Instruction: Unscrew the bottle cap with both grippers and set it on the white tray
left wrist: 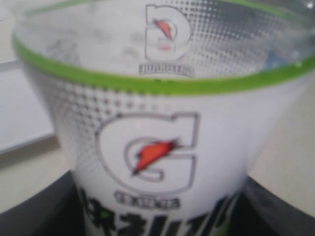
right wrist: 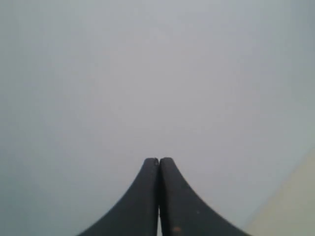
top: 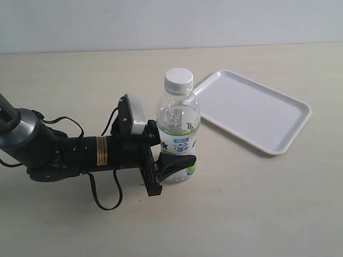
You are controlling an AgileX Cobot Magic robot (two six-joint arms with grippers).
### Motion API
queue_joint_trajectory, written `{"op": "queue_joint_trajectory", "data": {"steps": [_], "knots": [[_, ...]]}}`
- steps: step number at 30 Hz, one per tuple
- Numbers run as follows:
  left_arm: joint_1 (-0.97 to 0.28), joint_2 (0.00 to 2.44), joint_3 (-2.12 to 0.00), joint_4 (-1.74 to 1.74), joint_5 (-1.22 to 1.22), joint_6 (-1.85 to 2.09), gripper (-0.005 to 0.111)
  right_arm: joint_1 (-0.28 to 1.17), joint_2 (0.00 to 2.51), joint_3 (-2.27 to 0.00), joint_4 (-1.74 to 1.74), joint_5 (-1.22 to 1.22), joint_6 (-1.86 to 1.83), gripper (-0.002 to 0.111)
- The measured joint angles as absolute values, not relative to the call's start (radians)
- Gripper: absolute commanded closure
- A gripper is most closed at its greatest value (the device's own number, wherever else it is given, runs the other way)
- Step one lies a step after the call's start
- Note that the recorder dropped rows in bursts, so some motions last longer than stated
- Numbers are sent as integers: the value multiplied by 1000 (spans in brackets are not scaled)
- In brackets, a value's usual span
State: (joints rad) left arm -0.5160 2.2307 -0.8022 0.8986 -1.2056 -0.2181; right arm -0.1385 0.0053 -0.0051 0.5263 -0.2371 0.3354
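Observation:
The bottle stands upright on the table, clear plastic with a white, blue and green label. Its white ribbed bottle cap is on the neck. My left gripper reaches in from the left and is shut on the bottle's lower half, one black finger across its front. In the left wrist view the bottle's label fills the picture, with dark fingers at both sides. The white tray lies right of the bottle with nothing in it. My right gripper is shut on nothing, facing a plain grey surface, and is outside the exterior view.
The left arm with its black cables lies low across the left of the beige table. A pale wall runs behind the table's far edge. The tray's near corner is close to the bottle's shoulder.

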Motion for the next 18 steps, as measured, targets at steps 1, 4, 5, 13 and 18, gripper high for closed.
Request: {"op": "queue_joint_trajectory", "data": {"steps": [1, 4, 5, 13, 18], "knots": [[-516, 2231, -802, 899, -1206, -218, 107, -138, 5, -5, 532, -286, 369, 108], [-516, 2231, -802, 899, -1206, -218, 107, -138, 5, -10, 538, -416, 477, 108], [-516, 2231, -802, 899, -1206, -218, 107, -138, 5, -21, 529, -447, 515, 108], [-516, 2231, -802, 899, -1206, -218, 107, -138, 257, -355, 394, -672, 504, 108], [-516, 2231, -802, 899, -1206, -218, 107, -138, 600, -593, 215, -540, 484, 108]]}}
